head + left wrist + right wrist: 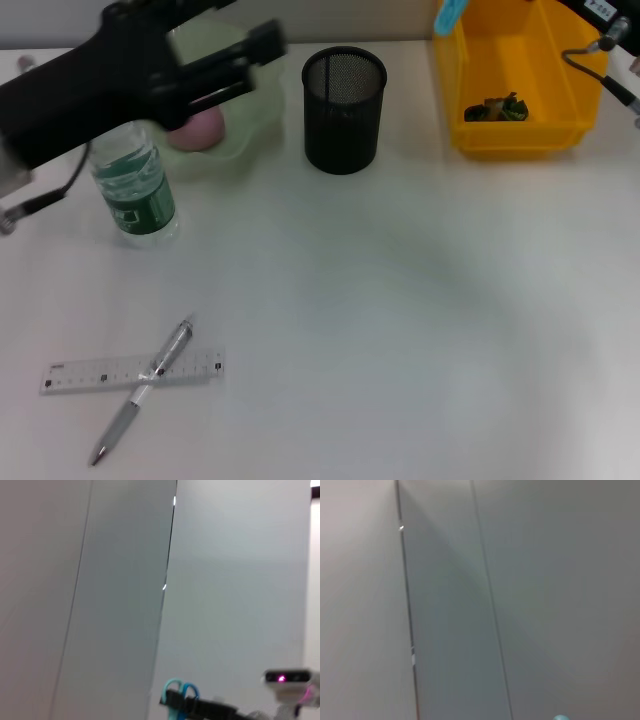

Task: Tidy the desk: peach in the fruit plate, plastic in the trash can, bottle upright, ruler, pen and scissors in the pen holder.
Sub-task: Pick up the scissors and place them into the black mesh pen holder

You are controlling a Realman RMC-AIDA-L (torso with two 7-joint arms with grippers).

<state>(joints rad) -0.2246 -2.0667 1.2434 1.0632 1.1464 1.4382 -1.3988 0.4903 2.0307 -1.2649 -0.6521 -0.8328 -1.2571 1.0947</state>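
Note:
My left gripper (245, 68) hangs open and empty over the pale green fruit plate (258, 118), where the pink peach (200, 130) lies. The clear bottle (134, 185) with a green label stands upright beside the plate. The black mesh pen holder (343, 108) looks empty. A clear ruler (133, 371) lies at the front left with a silver pen (146, 388) across it. The blue-handled scissors (450, 14) hang at the back, above the bin's left corner. In the left wrist view my right gripper (176, 700) is shut on the scissors (181, 690).
A yellow bin (524, 135) stands at the back right with crumpled plastic (494, 108) in it. My right arm's cable (592, 55) hangs over the bin's right side. Both wrist views mostly show a grey wall.

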